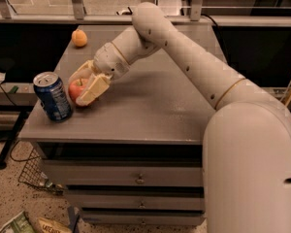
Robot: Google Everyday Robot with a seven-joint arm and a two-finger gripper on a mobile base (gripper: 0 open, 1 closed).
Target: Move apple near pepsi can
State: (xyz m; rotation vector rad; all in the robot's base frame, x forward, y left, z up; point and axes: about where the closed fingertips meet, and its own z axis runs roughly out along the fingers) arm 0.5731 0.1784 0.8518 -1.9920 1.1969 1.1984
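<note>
The red-orange apple (77, 89) sits between the pale fingers of my gripper (84, 88), low over the grey table top (150, 106) at its left side. The gripper is opening around the apple, one finger curving behind it and one in front. The blue pepsi can (52, 96) with a silver top stands upright just left of the apple, close to it, near the table's front left corner. My white arm reaches in from the right.
A smaller plain orange fruit (79, 38) lies at the table's far left corner. Drawers (138, 178) run below the table top. A wire basket (31, 176) and packets lie on the floor at the left. A railing runs behind.
</note>
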